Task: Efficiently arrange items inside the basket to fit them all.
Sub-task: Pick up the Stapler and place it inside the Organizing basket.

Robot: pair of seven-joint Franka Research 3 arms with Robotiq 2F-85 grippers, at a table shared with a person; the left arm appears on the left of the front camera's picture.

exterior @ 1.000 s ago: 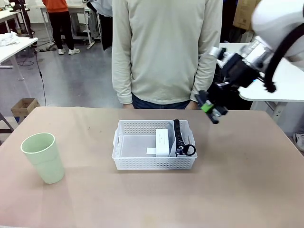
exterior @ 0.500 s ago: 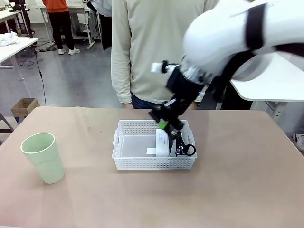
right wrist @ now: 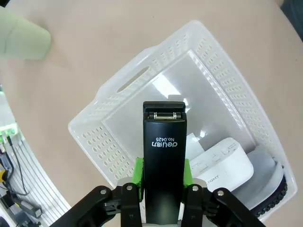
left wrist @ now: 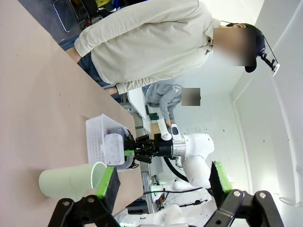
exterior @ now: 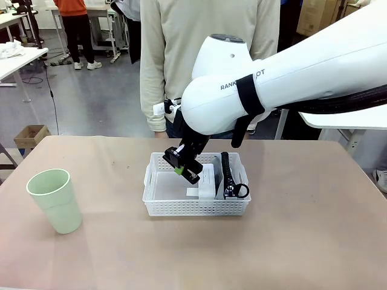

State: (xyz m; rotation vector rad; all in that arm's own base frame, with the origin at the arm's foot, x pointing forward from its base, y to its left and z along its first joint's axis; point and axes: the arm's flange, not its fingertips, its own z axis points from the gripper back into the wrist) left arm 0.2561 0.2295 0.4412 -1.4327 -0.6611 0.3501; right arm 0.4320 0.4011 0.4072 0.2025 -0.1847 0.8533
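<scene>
The white basket (exterior: 160,205) stands mid-table. Inside it, a white box (exterior: 207,180) stands next to the grey pouch (exterior: 234,175), which is on edge with its black zipper up along the right wall. My right gripper (exterior: 183,167) hangs over the basket's open left half, shut on the small black slab (right wrist: 164,151). The slab stays well above the basket floor (right wrist: 161,99), held between the green pads (right wrist: 138,177). The pale green cup (exterior: 55,199) stands upright at the table's left. My left gripper (left wrist: 163,189) is open and holds nothing, with the cup (left wrist: 71,179) standing beyond it.
A person in a cream sweater (exterior: 205,60) stands at the far edge right behind the basket. The large right arm (exterior: 284,78) spans the table's right half. A white side table (exterior: 357,109) lies at the right rear.
The right arm swept from the table's right side leftward and down, bringing the black slab over the basket's left half. Cup, box and pouch have not moved.
</scene>
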